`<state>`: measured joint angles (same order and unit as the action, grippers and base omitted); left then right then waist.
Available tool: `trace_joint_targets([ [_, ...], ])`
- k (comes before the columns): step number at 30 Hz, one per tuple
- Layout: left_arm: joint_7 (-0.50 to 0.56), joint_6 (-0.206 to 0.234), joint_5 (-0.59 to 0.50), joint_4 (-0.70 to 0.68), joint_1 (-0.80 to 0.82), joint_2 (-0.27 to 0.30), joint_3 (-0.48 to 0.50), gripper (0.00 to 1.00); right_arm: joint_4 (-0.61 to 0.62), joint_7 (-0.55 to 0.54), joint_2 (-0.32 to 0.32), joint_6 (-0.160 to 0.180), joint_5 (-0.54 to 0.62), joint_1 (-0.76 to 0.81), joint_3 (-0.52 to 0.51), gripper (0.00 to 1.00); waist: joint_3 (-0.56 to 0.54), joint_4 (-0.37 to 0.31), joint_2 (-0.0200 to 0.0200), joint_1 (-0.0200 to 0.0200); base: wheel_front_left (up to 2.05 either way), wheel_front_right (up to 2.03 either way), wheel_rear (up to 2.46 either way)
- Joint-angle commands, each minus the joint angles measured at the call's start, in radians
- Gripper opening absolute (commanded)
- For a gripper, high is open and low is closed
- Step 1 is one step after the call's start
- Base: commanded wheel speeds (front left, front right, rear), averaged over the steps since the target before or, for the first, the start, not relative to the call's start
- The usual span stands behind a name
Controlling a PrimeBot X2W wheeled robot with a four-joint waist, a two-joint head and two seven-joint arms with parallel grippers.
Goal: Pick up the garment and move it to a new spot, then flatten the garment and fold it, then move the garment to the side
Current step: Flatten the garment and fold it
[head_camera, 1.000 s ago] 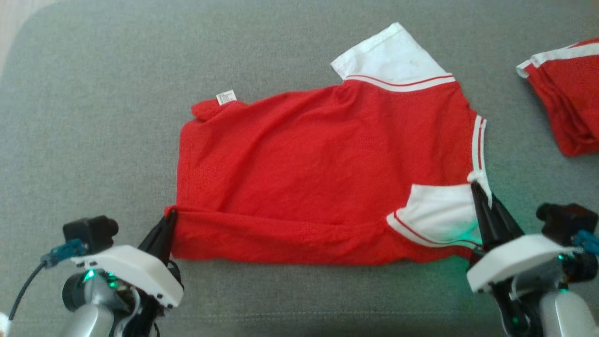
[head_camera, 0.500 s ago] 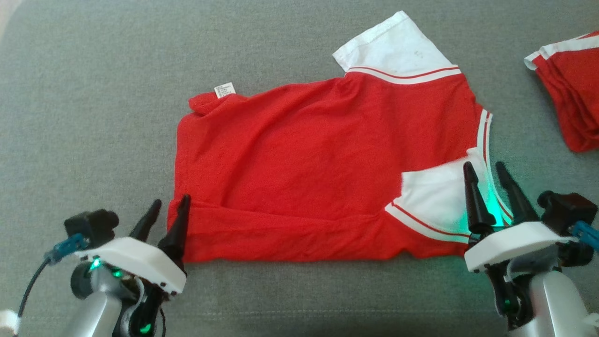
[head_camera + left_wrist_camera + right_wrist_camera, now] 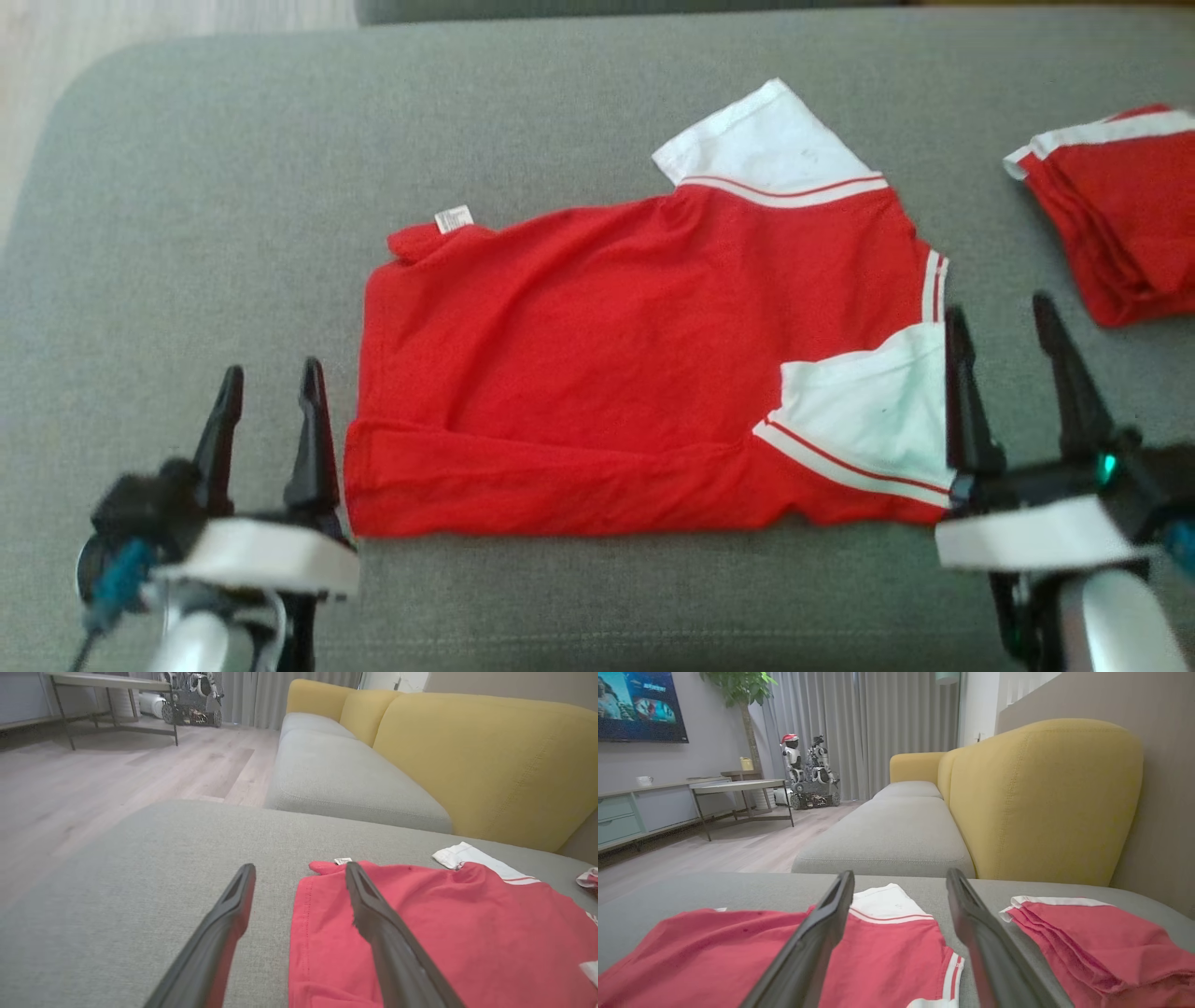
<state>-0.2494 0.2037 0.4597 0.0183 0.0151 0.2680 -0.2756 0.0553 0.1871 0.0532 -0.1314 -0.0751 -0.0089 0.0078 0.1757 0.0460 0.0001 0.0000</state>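
Symmetrically, left arm and right arm flank the garment, jaws apart.

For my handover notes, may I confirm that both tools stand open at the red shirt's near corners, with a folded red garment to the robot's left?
No: the head view shows the folded red garment on the robot's right. The left tool and right tool stand open at the near corners of the red shirt.
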Motion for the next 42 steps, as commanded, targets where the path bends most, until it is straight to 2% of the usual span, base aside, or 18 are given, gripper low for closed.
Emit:
trace_joint_targets([
  [1,-0.012,0.008,-0.049,-0.059,-0.011,0.003,0.052,1.00,0.045,0.013,0.007,0.001,0.012,0.022,0.030,1.00,-0.022,-0.001,-0.0001,0.0000,0.00,0.00,0.00],
  [9,-0.012,-0.025,-0.130,-0.081,-0.124,-0.049,0.083,1.00,0.077,0.017,-0.001,0.001,0.011,0.116,0.028,1.00,-0.061,-0.004,-0.0001,0.0000,0.00,0.00,0.00],
  [17,-0.012,-0.064,-0.149,-0.066,-0.130,-0.074,0.107,1.00,0.078,0.015,-0.003,0.001,-0.016,0.130,0.030,1.00,-0.085,-0.004,-0.0001,0.0000,0.00,0.00,0.00],
  [28,-0.012,-0.092,-0.167,-0.045,-0.130,-0.090,0.126,1.00,0.067,0.011,-0.003,0.001,-0.032,0.126,0.030,1.00,-0.083,-0.007,-0.0001,0.0000,0.00,0.00,0.00],
  [34,0.038,-0.140,-0.140,0.041,-0.128,-0.093,0.081,1.00,-0.011,-0.093,-0.003,0.001,-0.040,0.153,-0.002,1.00,-0.062,-0.002,-0.0001,0.0000,0.00,0.00,0.00],
  [42,0.090,-0.202,-0.045,0.219,-0.102,-0.112,0.079,1.00,-0.098,-0.213,-0.003,0.001,-0.055,0.181,-0.042,1.00,-0.008,-0.007,-0.0001,0.0000,0.00,0.00,0.00],
])
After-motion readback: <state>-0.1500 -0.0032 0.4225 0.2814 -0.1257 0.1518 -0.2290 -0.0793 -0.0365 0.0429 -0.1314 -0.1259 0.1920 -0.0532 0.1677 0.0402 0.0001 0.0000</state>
